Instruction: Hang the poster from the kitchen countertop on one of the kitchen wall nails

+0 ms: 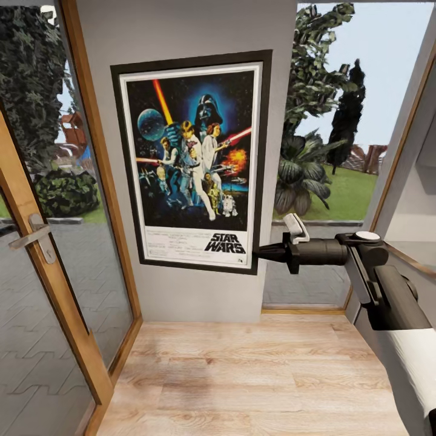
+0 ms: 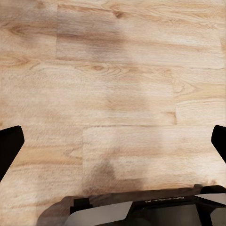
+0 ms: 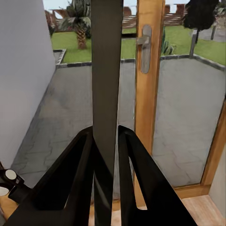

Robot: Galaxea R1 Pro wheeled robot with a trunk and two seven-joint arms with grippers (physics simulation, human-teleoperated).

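Where the head view looks forward and down, the poster stands upright and flat against a narrow grey wall panel, between a wood-framed glass door with a metal lever handle at the view's left and a window onto trees and lawn at the view's right. The right gripper reaches in horizontally from the view's right and meets the poster's black frame at its lower right corner. Light wooden floor lies below.

Left wrist view: the left gripper hangs above wooden floor planks, its two dark fingertips set wide apart with nothing between them.

Right wrist view: the right gripper is closed narrowly on the poster's edge, seen edge-on as a dark vertical strip, one finger on either side and touching it. Beyond are the grey wall, the door frame with its handle and a paved yard.
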